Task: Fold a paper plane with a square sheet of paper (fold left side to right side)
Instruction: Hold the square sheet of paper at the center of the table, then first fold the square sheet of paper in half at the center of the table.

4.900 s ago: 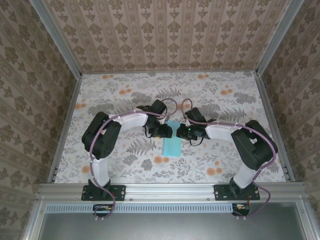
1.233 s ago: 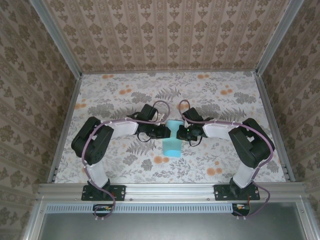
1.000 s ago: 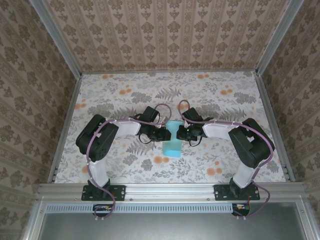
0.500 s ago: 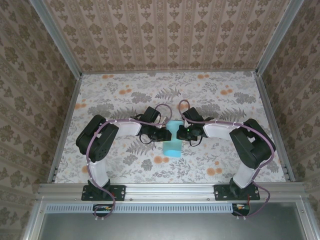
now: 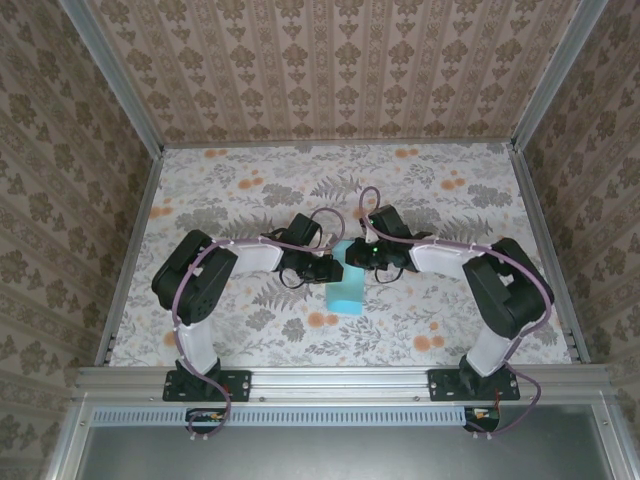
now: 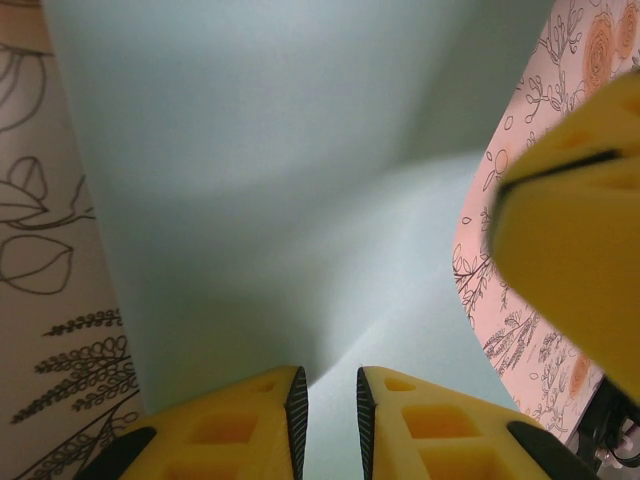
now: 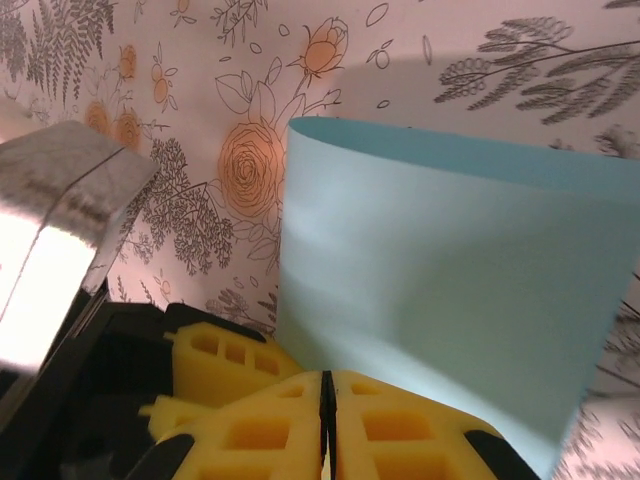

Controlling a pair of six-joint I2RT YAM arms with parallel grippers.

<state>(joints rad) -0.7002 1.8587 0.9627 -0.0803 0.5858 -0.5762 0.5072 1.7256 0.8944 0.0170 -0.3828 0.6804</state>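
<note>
While the square sheet of paper (image 5: 345,292) curves up from the tabletop (image 5: 240,190), long axis near-to-far, the left end effector (image 6: 331,385), tips slightly apart, flanks its left edge and the right end effector (image 7: 322,378), tips together, its far-right edge.

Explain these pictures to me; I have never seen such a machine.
These are two robot arms bolted at the table's near edge, each ending in a two-finger claw. The overhead picture looks down from behind them: the left claw and right claw meet over a blue sheet of paper on the flowered table. The other two come from wrist cameras, so the yellow blocks are each claw's own fingers. The right claw is shut on the paper's edge, holding it up in a curve. The left claw's fingers stand slightly apart with paper between; whether they pinch it is unclear.
</note>
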